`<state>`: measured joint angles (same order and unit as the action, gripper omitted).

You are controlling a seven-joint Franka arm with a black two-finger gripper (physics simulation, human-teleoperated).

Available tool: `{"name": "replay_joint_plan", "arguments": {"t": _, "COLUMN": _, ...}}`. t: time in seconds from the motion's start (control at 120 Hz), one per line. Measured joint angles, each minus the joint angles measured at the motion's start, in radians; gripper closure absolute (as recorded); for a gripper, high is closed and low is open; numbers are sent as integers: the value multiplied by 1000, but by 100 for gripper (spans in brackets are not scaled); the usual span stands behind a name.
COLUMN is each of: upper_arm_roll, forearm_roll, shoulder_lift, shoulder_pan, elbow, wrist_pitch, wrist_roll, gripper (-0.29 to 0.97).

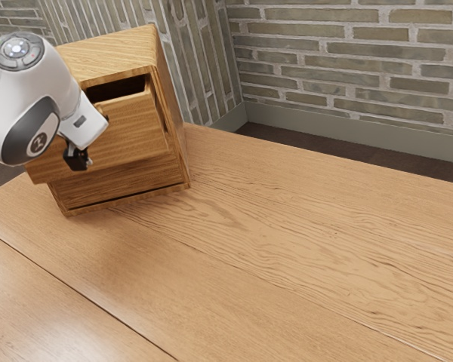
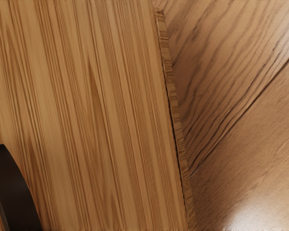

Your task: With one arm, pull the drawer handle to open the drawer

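**Upper drawer part-way out, gripper at its front**

Exterior view, far left: the white and grey robot arm (image 1: 30,98) comes in from the edge, wrist angled down. Its black two-finger gripper (image 1: 77,159) sits against the front face of the upper light-wood drawer (image 1: 128,124), low on the exterior view's left side of that face. I cannot tell from here whether the gripper is open or closed.

The upper drawer stands out from the small light-wood two-drawer cabinet (image 1: 113,53), with a dark gap open behind its front along the top. The lower wood drawer (image 1: 121,181) sits flush beneath it. The cabinet rests on the oak-grain wooden worktop (image 1: 287,249), at its back corner on the exterior view's left.

Behind and to the right runs a grey brick wall (image 1: 347,53), with a strip of dark floor (image 1: 362,147) at its base.

Wrist view: a striped wood panel (image 2: 86,115) with a layered edge lies close under the hand, with a black curved shape (image 2: 9,192) at its corner. The worktop (image 2: 231,96) lies beyond the panel's edge.
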<state>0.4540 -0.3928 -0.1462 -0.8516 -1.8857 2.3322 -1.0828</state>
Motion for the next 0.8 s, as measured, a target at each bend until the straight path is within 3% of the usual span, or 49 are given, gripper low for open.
{"name": "replay_joint_plan", "arguments": {"t": 0.183, "upper_arm_roll": 0, "forearm_roll": 12, "shoulder_lift": -41, "shoulder_pan": 15, "elbow": -45, "wrist_pitch": 1, "wrist_roll": 1, "gripper": -2}}
{"name": "replay_joint_plan", "arguments": {"t": 0.483, "upper_arm_roll": 0, "forearm_roll": 31, "shoulder_lift": -96, "shoulder_pan": 26, "elbow": -95, "wrist_pitch": 1, "wrist_roll": 2, "gripper": 0}}
{"name": "replay_joint_plan", "arguments": {"t": 0.625, "upper_arm_roll": 1, "forearm_roll": 45, "shoulder_lift": -127, "shoulder_pan": 32, "elbow": -127, "wrist_pitch": 1, "wrist_roll": 2, "gripper": -8}}
{"name": "replay_joint_plan", "arguments": {"t": 0.733, "upper_arm_roll": 0, "forearm_roll": 60, "shoulder_lift": -159, "shoulder_pan": 41, "elbow": -153, "wrist_pitch": 0, "wrist_roll": 2, "gripper": -1}}
{"name": "replay_joint_plan", "arguments": {"t": 0.8, "upper_arm_roll": 0, "forearm_roll": 81, "shoulder_lift": -176, "shoulder_pan": 42, "elbow": -171, "wrist_pitch": -2, "wrist_roll": 1, "gripper": -13}}
